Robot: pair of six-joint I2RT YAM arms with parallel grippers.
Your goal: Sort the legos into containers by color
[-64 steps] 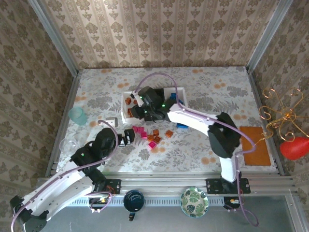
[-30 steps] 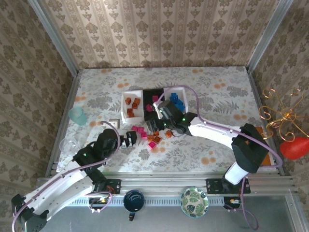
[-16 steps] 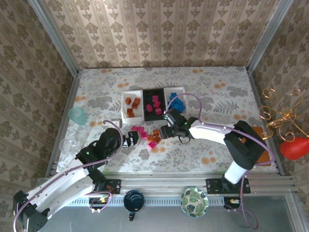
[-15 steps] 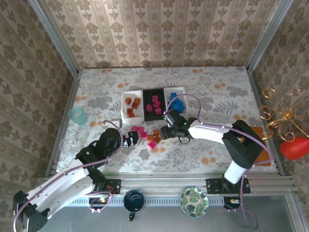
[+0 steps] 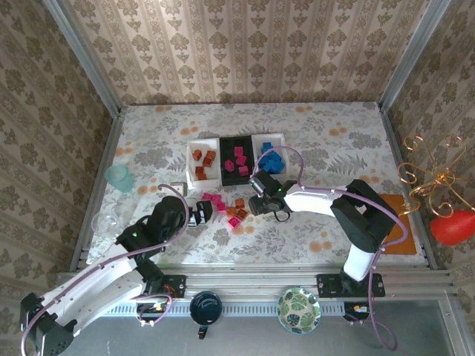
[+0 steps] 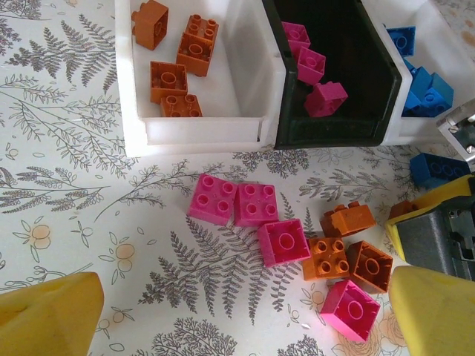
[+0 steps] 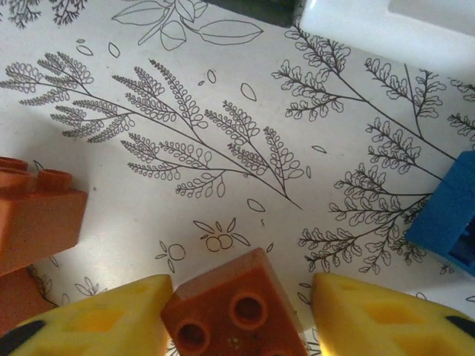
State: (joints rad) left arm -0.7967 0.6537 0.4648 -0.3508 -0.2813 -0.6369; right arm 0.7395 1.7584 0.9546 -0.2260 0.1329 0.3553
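Note:
Three containers stand in a row: a white tray [image 6: 185,122] with orange legos [image 6: 168,80], a black tray [image 6: 334,132] with magenta ones, and a white tray [image 5: 278,139] with blue ones [image 5: 272,161]. Loose magenta legos [image 6: 256,204] and orange legos [image 6: 329,257] lie in front of the trays. A blue lego [image 7: 453,215] lies by the right tray. My left gripper [image 6: 241,326] hovers open, just short of the pile [image 5: 236,211]. My right gripper [image 7: 239,291] is down at the table, open around an orange lego [image 7: 234,315]. Its left finger touches the lego and the right finger stands a little off.
A teal cup [image 5: 119,178] and a clear glass [image 5: 104,220] stand at the table's left. An orange mat [image 5: 391,222] lies at the right edge, beside a wire ornament [image 5: 434,182]. A dark cup [image 5: 205,306] and a green-patterned bowl [image 5: 298,310] sit on the front rail.
My right arm has swung from over the trays back to the loose pile and come down around an orange lego. The left arm has barely moved.

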